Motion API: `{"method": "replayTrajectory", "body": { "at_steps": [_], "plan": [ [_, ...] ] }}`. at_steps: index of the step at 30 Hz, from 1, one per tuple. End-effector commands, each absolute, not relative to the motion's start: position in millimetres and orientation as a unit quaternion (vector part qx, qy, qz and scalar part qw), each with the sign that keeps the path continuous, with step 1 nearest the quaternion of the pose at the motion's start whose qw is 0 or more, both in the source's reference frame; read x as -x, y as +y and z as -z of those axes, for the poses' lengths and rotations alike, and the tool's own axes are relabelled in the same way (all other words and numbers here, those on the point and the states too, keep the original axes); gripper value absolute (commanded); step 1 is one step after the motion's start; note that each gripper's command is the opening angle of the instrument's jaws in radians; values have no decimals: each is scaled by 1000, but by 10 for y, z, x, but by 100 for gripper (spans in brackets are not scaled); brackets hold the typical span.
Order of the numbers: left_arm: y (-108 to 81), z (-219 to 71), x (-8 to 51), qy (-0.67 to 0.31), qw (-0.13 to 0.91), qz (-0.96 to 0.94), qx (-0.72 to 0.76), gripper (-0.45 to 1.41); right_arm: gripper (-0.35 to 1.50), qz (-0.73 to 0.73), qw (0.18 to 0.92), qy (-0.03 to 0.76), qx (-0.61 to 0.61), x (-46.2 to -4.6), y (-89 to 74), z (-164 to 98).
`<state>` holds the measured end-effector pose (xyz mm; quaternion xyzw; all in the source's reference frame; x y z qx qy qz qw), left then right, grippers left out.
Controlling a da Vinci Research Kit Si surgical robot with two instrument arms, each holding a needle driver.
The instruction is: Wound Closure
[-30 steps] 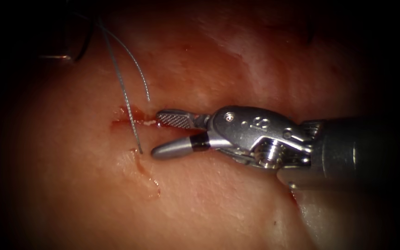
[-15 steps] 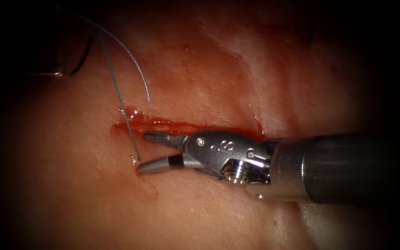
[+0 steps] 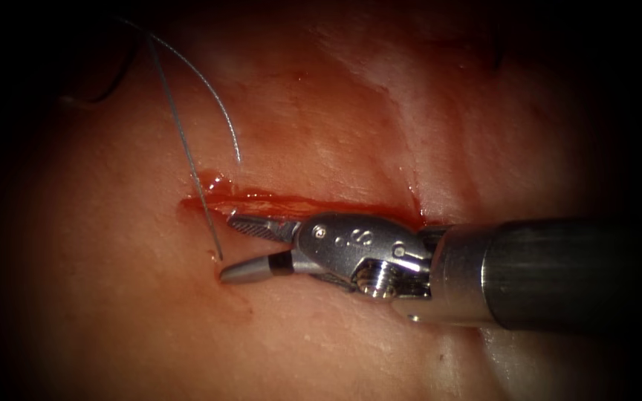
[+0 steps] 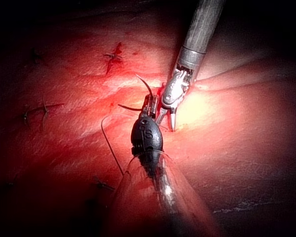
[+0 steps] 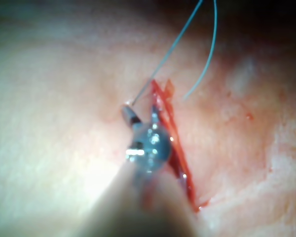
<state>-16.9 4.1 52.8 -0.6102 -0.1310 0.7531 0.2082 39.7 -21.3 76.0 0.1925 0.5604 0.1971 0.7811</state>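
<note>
Where the tissue lies nearest the endoscope, the right arm's tool reaches in from the right with its shaft low over the surface. Its two jaws are spread apart and pinch nothing. The lower jaw rests on the tissue just below the cut, and the upper jaw lies along the cut's lower edge near its left end. Just beside the lower jaw's tip, a thread comes out of the tissue, crosses the cut's left end and rises towards the dark upper left. Red fluid fills the cut from its left end back to the tool's wrist. Beyond the cut, a second strand ends loose on the tissue just above it and curves up to the same dark corner. The right wrist view shows the same tool spread beside the red cut, with both pale strands running away from it. In the left wrist view, the left arm's tool shows dark, close by the right arm's tool. Thin dark curved strands spring from its tip; whether these are thread or needle, and what this tool holds, cannot be told. Farther off, dark stitches mark the tissue.
</note>
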Motion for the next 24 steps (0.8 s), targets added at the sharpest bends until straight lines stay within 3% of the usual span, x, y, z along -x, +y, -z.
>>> {"method": "replayTrajectory", "body": {
  "at_steps": [1,7,10,11,12,24],
  "plan": [
    [39,-534,172,-132,206,-753,611,-45,47,-197,780,562,-193,-408,-215,-761],
    [39,-534,169,-128,206,-755,610,-45,36,-202,778,563,-194,-414,-210,-754],
    [39,-533,168,-127,208,-755,609,-45,9,-201,778,563,-195,-415,-211,-755],
    [38,-533,168,-125,210,-755,609,-45,-22,-195,777,564,-202,-415,-211,-756],
    [38,-533,168,-124,210,-755,609,-45,-35,-191,777,563,-207,-414,-211,-756],
    [26,-548,173,-118,205,-755,611,-45,-35,-185,780,542,-250,-382,-215,-684]
  ]
}}
